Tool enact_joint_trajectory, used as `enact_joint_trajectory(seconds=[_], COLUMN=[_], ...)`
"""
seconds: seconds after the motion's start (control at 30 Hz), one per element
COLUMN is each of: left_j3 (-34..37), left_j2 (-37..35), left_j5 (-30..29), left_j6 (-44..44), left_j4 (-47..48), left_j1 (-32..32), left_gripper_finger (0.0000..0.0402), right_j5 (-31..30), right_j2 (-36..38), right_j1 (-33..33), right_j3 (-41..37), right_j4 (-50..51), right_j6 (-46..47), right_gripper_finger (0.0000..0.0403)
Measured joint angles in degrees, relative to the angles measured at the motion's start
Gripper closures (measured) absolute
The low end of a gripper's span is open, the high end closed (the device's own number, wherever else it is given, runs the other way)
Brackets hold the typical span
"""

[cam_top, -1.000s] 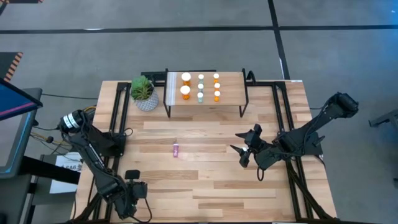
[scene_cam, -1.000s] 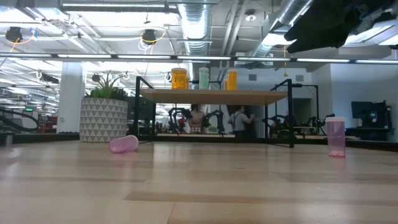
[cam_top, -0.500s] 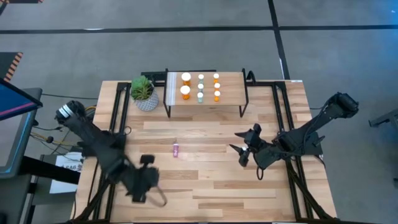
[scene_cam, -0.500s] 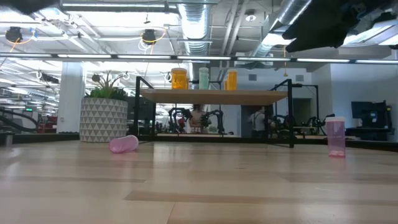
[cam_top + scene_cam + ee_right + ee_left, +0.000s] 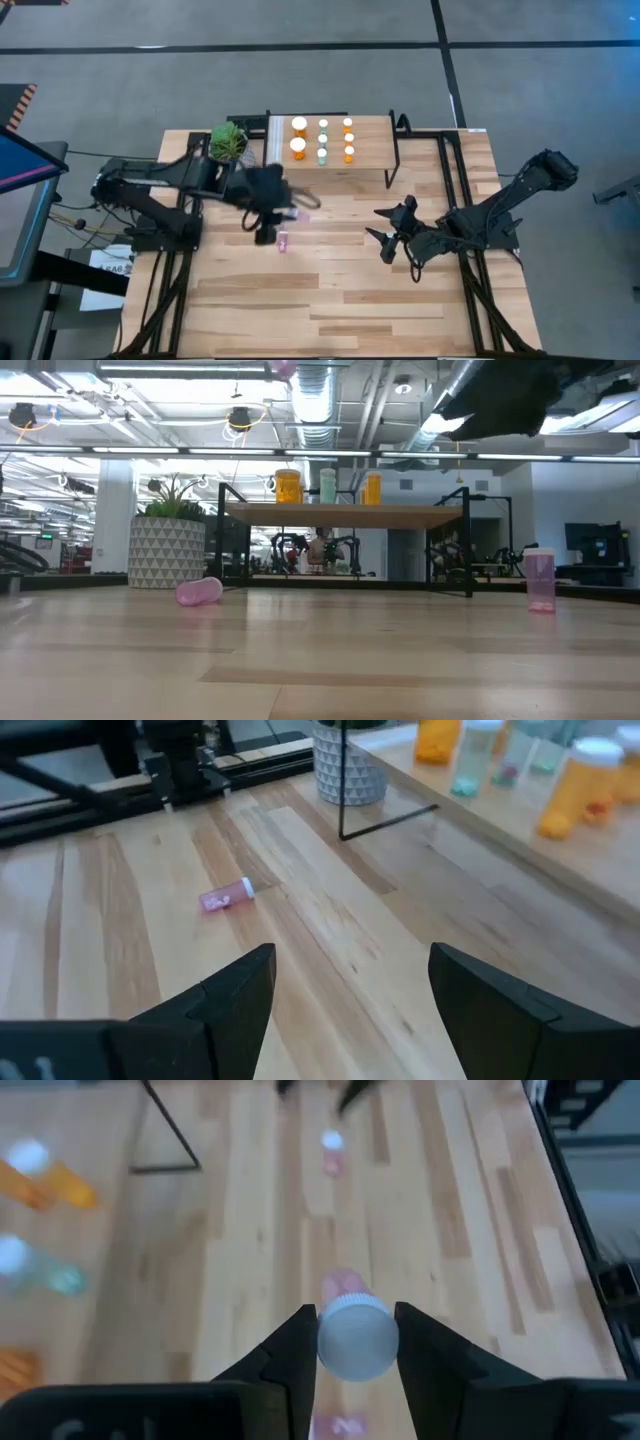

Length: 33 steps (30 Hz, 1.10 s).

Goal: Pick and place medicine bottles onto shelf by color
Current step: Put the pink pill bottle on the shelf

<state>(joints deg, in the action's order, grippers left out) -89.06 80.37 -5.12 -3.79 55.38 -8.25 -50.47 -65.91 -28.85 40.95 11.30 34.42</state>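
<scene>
Left claw [image 5: 357, 1342] swung from the counter's near-left corner to mid-counter, clamped on a pink bottle [image 5: 357, 1335] carried toward the shelf [image 5: 372, 152]; right claw [image 5: 388, 232] idles wide; keep it upright, set down clear of the orange and teal rows.

Eight bottles [image 5: 323, 139] were counted on one shelf [image 5: 370, 150]: five orange, three teal. Three pink bottles [image 5: 284, 241] were counted elsewhere, plus one potted plant [image 5: 231, 147].
</scene>
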Motion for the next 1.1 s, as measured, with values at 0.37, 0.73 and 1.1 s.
enact_joint_trajectory(seconds=[0.37,0.73,1.1], left_j3=[-8.89,-9.05,-9.07], left_j2=[10.47,12.53,12.2], left_j5=[2.4,2.44,2.4], left_j6=[4.97,5.96,5.72], left_j4=[5.83,5.69,5.68], left_j1=[4.99,4.85,3.87], left_gripper_finger=[0.03,0.03,0.03], right_j5=[11.78,20.86,21.81], right_j2=[-1.21,-15.05,-25.89], right_j1=[5.37,11.83,15.9], right_j3=[0.06,7.12,20.53], right_j4=[-32.1,-34.94,-26.43], right_j6=[-33.74,-37.04,-35.62], right_gripper_finger=[0.0117,0.0117,0.0117])
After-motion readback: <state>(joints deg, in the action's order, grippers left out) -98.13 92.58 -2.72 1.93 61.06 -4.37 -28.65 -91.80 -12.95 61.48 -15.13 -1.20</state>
